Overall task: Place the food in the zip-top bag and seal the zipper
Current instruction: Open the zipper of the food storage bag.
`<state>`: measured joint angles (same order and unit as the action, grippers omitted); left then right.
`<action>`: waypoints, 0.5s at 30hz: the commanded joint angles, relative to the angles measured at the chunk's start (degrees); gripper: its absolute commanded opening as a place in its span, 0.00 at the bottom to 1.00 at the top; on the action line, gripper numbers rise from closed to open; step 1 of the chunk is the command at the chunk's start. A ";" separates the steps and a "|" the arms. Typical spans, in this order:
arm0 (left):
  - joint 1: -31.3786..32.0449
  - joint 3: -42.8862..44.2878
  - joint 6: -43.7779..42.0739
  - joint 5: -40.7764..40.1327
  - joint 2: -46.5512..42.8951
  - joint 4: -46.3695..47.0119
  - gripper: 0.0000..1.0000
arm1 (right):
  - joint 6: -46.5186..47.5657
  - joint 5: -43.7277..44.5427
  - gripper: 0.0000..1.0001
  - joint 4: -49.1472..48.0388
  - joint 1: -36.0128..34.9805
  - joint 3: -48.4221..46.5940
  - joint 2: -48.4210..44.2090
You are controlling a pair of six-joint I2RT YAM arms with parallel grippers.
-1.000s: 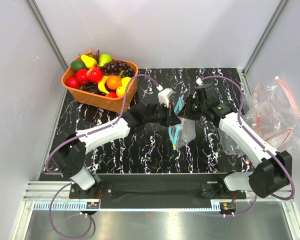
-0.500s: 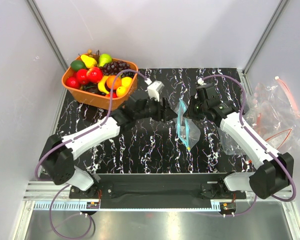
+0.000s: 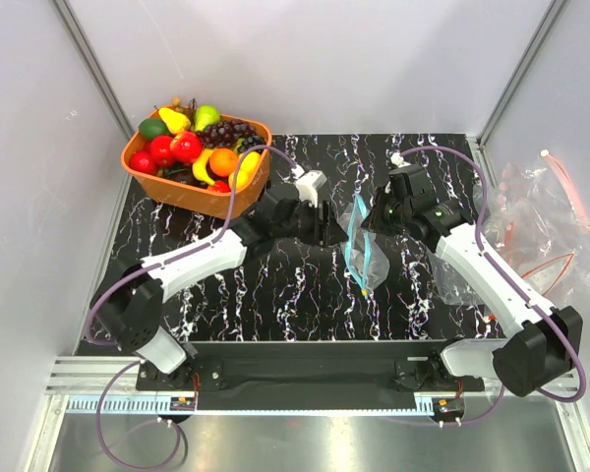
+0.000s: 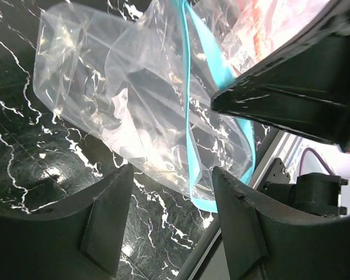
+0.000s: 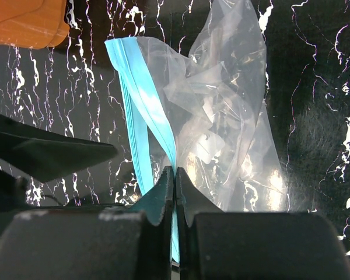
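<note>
Each arm is built of black joint housings joined by smooth white shells, as seen on the left arm (image 3: 192, 264) and the right arm (image 3: 482, 270). A thin purple cable (image 3: 231, 192) is run loosely along each, ending in a white plug near the wrist. A small white camera block (image 3: 312, 184) is mounted at the left wrist. The shoulders (image 3: 143, 317) are formed as bulky black rounded housings. The jaws are moulded as matte black wedges with bevelled edges
</note>
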<state>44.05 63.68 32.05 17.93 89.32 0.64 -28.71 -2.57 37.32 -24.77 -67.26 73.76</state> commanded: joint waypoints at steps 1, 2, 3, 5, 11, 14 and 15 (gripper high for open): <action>1.30 1.71 0.55 2.28 1.47 4.36 0.60 | 1.02 -0.15 0.01 -1.55 -0.27 -1.47 -1.34; 1.65 1.97 0.64 2.37 1.82 4.36 0.59 | 1.02 -0.16 0.01 -1.64 -0.27 -1.47 -1.25; 1.91 2.67 0.73 2.37 2.17 4.36 0.58 | 1.11 -0.42 0.01 -1.81 -0.36 -1.47 -1.16; 2.18 3.46 0.82 2.20 3.40 4.45 0.56 | 1.11 -0.59 0.01 -1.99 -0.27 -1.38 -1.16; 2.18 5.75 0.91 1.84 6.57 4.01 0.26 | 1.81 -0.51 0.03 -2.25 -0.27 -0.68 -2.04; 2.18 6.28 0.47 1.67 7.01 4.28 0.00 | 2.69 -0.51 0.25 -2.43 -0.27 0.29 -2.74; 2.18 6.54 0.21 1.32 6.92 4.02 0.00 | 2.87 -0.25 0.35 -2.25 -0.27 0.81 -2.91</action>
<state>46.35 67.07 33.08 19.05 96.20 1.87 -27.57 -2.63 37.08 -24.75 -67.05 73.34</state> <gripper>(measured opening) 0.024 0.301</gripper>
